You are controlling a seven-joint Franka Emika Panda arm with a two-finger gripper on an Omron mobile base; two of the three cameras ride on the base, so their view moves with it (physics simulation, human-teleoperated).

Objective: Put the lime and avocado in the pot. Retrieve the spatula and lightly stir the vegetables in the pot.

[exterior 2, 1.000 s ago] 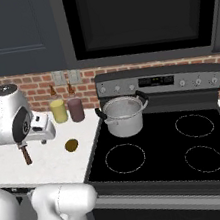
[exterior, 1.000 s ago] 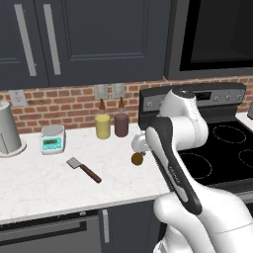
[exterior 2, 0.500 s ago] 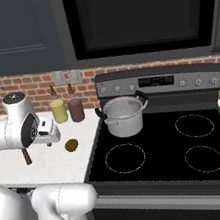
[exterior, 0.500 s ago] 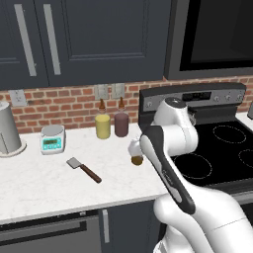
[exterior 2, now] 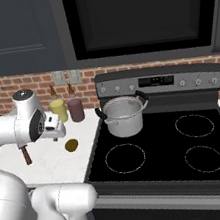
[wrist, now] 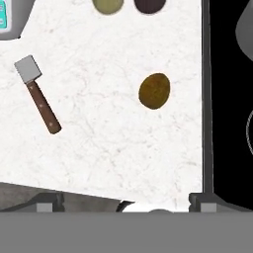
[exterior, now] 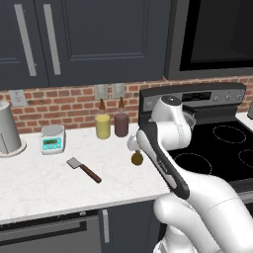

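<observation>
Avocado (wrist: 154, 91) lies alone on the desk (wrist: 113, 148), near the stove edge (wrist: 206, 99); you hover the pincer (exterior 2: 56, 128) above it, jaw state: cannot tell. Likely light, firm, smooth, prone to roll: grip across its narrow middle. Spatula (wrist: 38, 94) well apart; approach room open. Pot (exterior 2: 123, 115) sits on the rear burner.

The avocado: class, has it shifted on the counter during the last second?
No. The avocado lies at the same spot beside the stove's left edge, in front of the two bottles.
</observation>
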